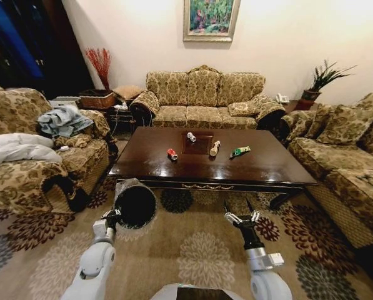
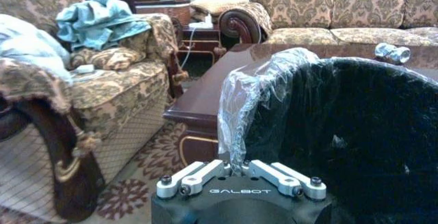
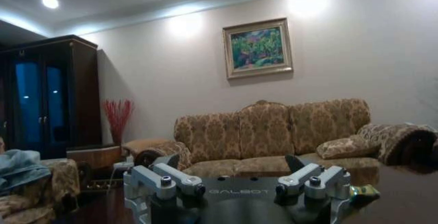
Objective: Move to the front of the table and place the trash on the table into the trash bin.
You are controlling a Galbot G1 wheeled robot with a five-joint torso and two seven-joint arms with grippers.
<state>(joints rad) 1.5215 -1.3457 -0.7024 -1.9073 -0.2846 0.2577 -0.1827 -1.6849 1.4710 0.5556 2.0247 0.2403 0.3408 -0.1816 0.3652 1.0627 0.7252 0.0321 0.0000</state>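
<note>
Left gripper (image 1: 114, 214) clamped on trash bin (image 1: 135, 204) rim, bin tipped, mouth up toward robot. Right gripper (image 1: 241, 218) spread wide, empty, just short of near edge. Trash far ahead, mid-table: red-and-white can (image 1: 172, 154), silver piece (image 1: 191, 137), tan bottle (image 1: 215, 148) lying near-to-far, green wrapper (image 1: 240, 150) nearest right gripper.
</note>
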